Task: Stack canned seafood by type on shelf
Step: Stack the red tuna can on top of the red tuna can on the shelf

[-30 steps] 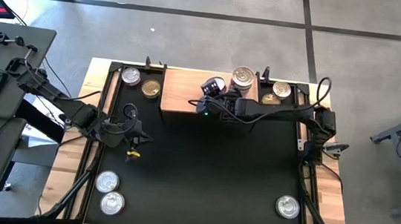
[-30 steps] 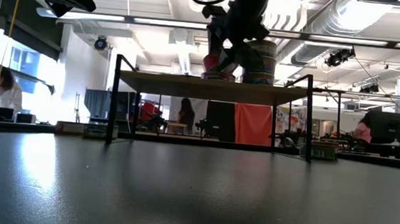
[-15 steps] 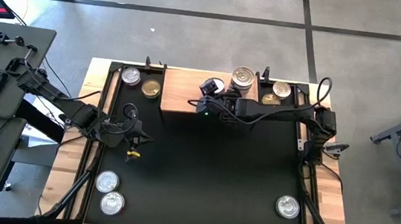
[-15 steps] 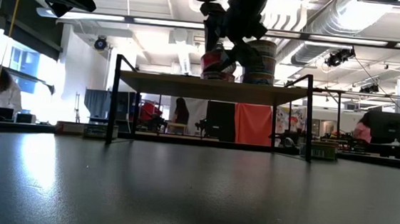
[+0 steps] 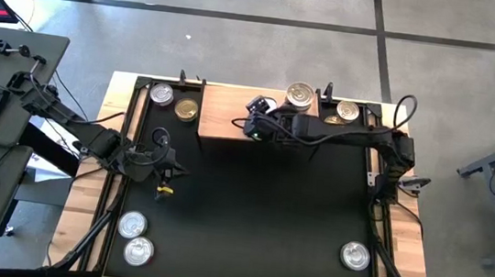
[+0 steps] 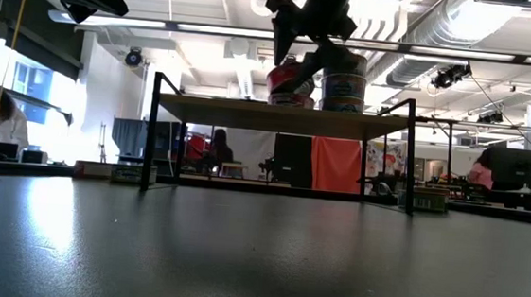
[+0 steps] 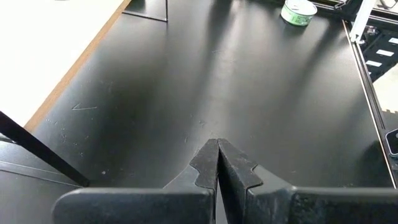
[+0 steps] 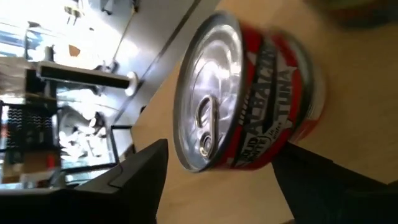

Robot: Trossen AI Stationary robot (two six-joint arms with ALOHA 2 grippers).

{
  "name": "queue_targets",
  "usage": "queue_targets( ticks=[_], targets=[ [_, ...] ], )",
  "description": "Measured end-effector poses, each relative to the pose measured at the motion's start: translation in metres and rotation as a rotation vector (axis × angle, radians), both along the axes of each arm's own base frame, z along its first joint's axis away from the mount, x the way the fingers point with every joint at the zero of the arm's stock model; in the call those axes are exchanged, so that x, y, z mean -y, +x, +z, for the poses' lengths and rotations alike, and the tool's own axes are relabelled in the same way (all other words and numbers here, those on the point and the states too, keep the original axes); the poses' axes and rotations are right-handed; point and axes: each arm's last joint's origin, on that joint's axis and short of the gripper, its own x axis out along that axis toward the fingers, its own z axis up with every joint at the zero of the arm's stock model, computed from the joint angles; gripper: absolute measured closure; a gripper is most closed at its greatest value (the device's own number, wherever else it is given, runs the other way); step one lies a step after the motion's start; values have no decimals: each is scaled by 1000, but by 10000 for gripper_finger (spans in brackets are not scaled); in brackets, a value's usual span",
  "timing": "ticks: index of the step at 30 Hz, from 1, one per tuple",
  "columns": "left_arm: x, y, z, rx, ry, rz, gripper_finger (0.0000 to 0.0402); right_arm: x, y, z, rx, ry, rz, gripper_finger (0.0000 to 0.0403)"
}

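High view: cans (image 5: 300, 94) flank red tin (image 5: 269, 107).

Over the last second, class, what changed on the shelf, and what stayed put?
The right gripper shifted around the red tin, which sits on the shelf beside the stacked tins. The left gripper and the tins on the mat stayed as they were.

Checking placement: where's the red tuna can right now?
On the shelf, between the right gripper fingers; the red tuna can sits left of the taller can stack.
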Motion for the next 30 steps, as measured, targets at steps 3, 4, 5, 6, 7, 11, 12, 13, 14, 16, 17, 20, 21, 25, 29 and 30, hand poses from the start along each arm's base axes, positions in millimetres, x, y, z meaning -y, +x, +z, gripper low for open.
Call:
queue_targets(
  ticks=[3,4,5,6,7,11,12,13,14,16,17,20,21,25,29,30],
  targets=[
    [-1,0,0,0,1,7,401,0,-5,7,-39,-2,-21,130],
    [-2,1,0,0,1,11,402,0,-6,9,-47,6,-16,130],
    [-2,1,0,0,1,15,401,0,-7,11,-52,17,-7,130],
    [-3,1,0,0,1,20,401,1,-7,12,-57,26,4,130],
    [-4,2,0,0,1,25,401,1,-7,12,-60,38,14,130],
    [-7,3,0,-1,1,42,401,-1,-6,10,-71,54,40,130],
    [-8,3,0,-1,0,44,401,-2,-6,10,-81,53,61,130],
    [-8,3,0,-2,-2,46,401,-4,-6,11,-87,53,72,130],
    [-8,3,0,-4,-6,42,402,-6,-8,13,-99,47,89,130],
    [-7,3,0,-8,-29,13,401,-14,-13,19,-145,23,161,130],
    [-6,3,1,-6,-41,-9,401,-19,-16,24,-166,13,210,130],
    [-4,3,4,3,-74,-93,402,-31,-28,35,-234,13,358,131],
    [-3,3,5,7,-83,-120,402,-36,-30,37,-257,4,403,131],
    [-1,3,10,50,-116,-191,402,-57,-40,47,-339,-69,564,131],
    [0,2,20,135,-121,-287,401,-81,-42,47,-425,-107,800,131],
    [1,2,23,156,-128,-313,402,-86,-42,45,-451,-103,884,131]
  ],
)
